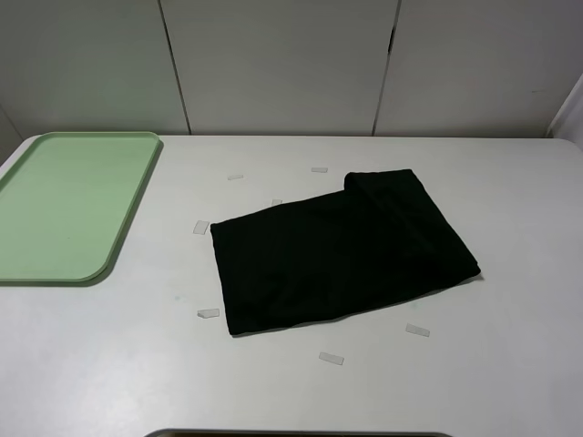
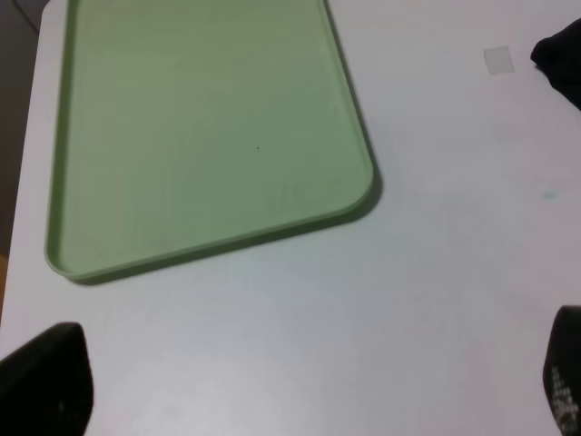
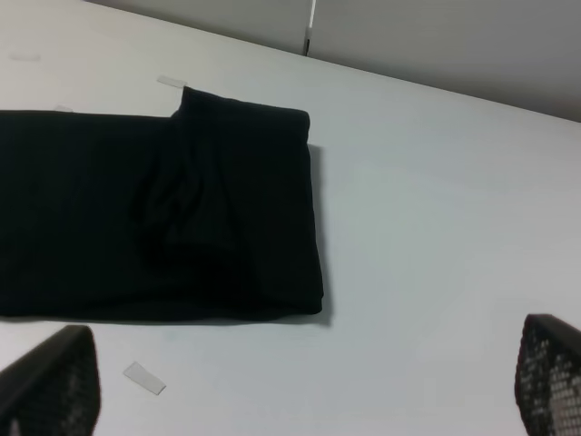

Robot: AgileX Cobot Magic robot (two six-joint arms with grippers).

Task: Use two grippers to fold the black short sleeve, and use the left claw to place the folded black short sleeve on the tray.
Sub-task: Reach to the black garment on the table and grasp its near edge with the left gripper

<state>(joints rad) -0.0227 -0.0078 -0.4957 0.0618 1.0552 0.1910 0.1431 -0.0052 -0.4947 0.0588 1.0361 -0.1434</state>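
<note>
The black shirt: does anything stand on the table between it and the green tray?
Nothing visible blocks the way. Between the shirt and the tray, only two small flat paper scraps lie on the table, close to the shirt's corners.

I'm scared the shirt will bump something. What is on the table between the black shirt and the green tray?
The high view shows only bare table and two small paper scraps beside the black shirt, nothing else up to the tray.
</note>
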